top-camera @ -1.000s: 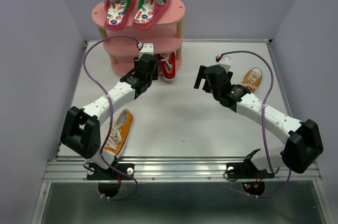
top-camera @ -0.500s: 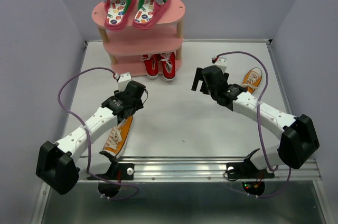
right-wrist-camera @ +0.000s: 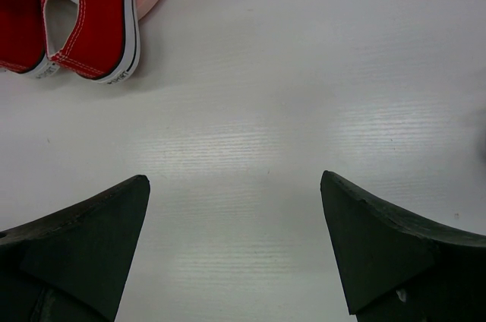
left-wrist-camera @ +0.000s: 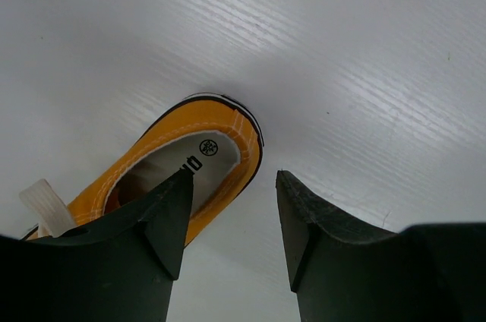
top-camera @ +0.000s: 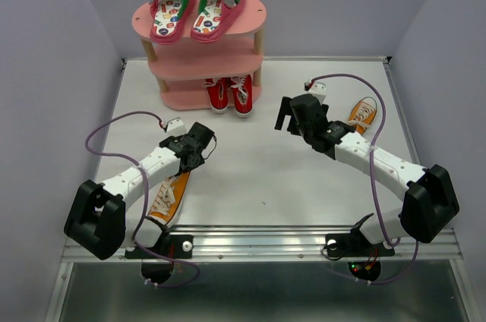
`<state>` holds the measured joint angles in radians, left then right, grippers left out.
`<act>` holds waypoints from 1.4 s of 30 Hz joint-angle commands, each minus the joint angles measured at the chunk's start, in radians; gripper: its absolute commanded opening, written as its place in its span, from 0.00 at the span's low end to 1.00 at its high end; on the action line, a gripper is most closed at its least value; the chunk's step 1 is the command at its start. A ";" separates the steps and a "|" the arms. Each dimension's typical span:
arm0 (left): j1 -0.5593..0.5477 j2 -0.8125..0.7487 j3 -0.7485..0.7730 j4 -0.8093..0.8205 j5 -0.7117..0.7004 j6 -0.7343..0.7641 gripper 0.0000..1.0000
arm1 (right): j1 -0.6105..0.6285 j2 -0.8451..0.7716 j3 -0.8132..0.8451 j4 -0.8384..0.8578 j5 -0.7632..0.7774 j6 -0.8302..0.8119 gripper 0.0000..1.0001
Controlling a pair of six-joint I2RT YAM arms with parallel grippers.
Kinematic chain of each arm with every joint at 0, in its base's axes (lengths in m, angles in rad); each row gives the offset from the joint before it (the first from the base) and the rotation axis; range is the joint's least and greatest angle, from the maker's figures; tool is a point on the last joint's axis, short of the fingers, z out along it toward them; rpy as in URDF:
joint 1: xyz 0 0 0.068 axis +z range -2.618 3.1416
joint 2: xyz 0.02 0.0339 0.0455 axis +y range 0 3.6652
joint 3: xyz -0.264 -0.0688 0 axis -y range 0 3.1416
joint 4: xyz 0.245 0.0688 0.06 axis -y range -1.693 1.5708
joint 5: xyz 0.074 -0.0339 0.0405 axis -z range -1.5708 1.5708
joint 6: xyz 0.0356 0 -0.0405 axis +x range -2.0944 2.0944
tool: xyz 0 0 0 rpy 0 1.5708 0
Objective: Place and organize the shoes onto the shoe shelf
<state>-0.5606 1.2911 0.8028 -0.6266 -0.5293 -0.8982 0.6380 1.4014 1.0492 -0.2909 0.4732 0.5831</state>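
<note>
The pink shoe shelf (top-camera: 250,17) stands at the back. The pink flip-flops (top-camera: 196,11) lie on its top board. The red sneakers (top-camera: 231,94) sit side by side on the bottom board and also show in the right wrist view (right-wrist-camera: 83,18). One orange sneaker (top-camera: 170,197) lies at the front left, partly under my left arm. The other orange sneaker (top-camera: 363,115) lies at the right. My left gripper (top-camera: 202,147) is open just above the left sneaker's heel (left-wrist-camera: 190,159), empty (left-wrist-camera: 231,178). My right gripper (top-camera: 285,115) is open and empty over bare table (right-wrist-camera: 235,181).
The middle shelf board (top-camera: 190,64) carries nothing I can see. Grey walls close in the white table (top-camera: 258,170) on the left, back and right. A metal rail (top-camera: 258,244) runs along the near edge. Purple cables loop over both arms.
My left arm has drawn back from the shelf's bottom board toward the front-left orange sneaker, leaving both red sneakers showing side by side there. The right arm has barely moved.
</note>
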 commanded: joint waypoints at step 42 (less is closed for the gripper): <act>-0.448 -0.064 0.164 0.278 0.370 0.521 0.83 | 0.002 -0.082 -0.043 0.059 -0.112 -0.130 1.00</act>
<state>-1.0809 1.3682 1.0107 -0.3439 -0.0898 -0.2863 0.6380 1.2987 0.9699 -0.2771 0.4759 0.5472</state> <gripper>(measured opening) 0.882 0.998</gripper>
